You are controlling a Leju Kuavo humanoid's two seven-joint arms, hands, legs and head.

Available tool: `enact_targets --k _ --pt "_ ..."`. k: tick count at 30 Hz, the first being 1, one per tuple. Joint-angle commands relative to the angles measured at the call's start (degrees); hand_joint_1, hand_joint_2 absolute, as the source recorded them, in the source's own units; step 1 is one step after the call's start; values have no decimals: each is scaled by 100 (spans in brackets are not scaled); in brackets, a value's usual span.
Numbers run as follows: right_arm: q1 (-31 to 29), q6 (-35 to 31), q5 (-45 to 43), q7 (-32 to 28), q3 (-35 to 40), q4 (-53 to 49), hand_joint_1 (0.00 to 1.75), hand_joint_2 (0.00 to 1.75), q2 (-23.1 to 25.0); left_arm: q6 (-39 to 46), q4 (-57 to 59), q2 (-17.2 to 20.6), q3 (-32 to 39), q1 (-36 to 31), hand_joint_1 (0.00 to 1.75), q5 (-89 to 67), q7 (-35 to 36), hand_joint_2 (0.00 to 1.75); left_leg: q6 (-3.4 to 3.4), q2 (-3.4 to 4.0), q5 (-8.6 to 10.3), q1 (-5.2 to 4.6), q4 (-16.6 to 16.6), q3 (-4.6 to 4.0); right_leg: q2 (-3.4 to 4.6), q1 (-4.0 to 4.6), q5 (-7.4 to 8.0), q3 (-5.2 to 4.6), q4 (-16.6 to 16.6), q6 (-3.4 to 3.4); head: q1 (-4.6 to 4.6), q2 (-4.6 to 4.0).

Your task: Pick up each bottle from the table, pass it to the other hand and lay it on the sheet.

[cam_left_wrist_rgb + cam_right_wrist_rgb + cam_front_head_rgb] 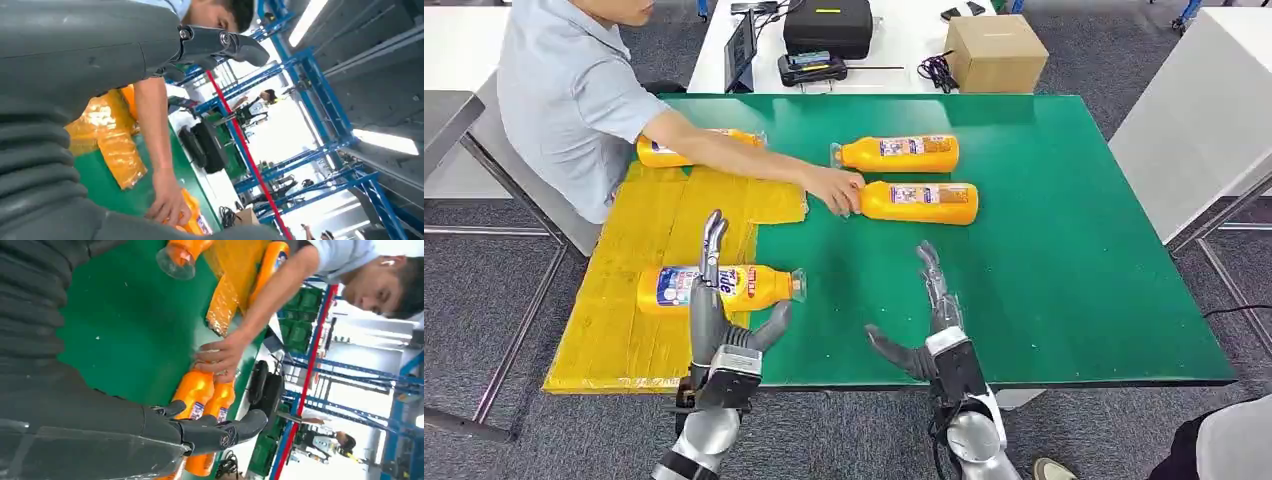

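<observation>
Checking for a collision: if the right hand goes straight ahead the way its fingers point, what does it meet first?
Probably nothing on the green table: it would pass above the nearer orange bottle, where the person's hand rests on its cap end. Depth is unclear.

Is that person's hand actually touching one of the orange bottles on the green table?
Touching. In the head view the person's hand covers the cap end of the nearer bottle.

Person (pixel 574 90) at 10 o'clock: head cut off by the head view's top edge. Their forearm crosses the far sheet bottle (pixel 686 150), hiding its middle. Person's hand (pixel 836 188) covers the cap end of the nearer table bottle (pixel 918 202). Left hand (pixel 720 320) at 7 o'clock overlaps the near sheet bottle (pixel 724 288), hiding part of its label; most label text too small to read. Black case (pixel 828 25) at 12 o'clock clipped by the top edge. Shoe (pixel 1054 470) at 5 o'clock cut by the bottom edge.
</observation>
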Motion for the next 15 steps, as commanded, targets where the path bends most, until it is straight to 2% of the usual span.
enact_targets --k 1,2,3,4,5,8,13,15 --pt "434 -2780 3350 704 -507 -230 0 175 -399 -821 127 257 -1019 159 0 2397 563 175 -4 -14 -10 0 -6 30 -15 1 -13 36 -9 -8 2 0" --pt "428 -2827 3625 833 -473 -88 0 175 -520 -870 74 249 -1027 188 0 2511 664 175 -3 -14 -6 -2 -6 18 -13 -1 -9 23 -7 -6 2 0" --pt "443 -2968 4265 1089 -471 117 0 175 -666 -833 79 247 -1062 189 0 2518 858 175 -3 -18 -12 -1 -7 34 -18 1 -15 43 -12 -7 2 0" --pt "433 -3058 4792 1410 -408 270 0 175 -799 -1039 41 286 -1103 203 0 2775 996 175 -2 -4 -5 -1 -7 17 -3 0 -5 20 -9 -5 0 0" --pt "411 -3058 5025 1555 -359 399 0 175 -919 -1154 16 303 -1109 228 0 2938 1055 175 -3 -7 -10 1 -12 37 -10 3 -10 43 -17 -7 0 0" --pt "182 -3094 5914 2104 -248 788 0 175 -1247 -1098 -65 384 -1226 304 0 2903 891 175 -3 -14 -12 2 -15 45 -16 4 -10 53 -22 -9 2 0" --pt "-163 -2899 5895 2205 -87 1096 0 175 -1350 -1036 -170 462 -1344 317 0 2567 805 175 -3 10 -16 -1 -7 34 10 2 -7 36 -11 -9 2 0" --pt "-491 -2911 6255 2401 21 1534 0 175 -1409 -1218 -229 536 -1354 341 0 2464 972 175 -4 23 -17 -1 -9 36 23 2 -4 35 -12 -10 -2 0"
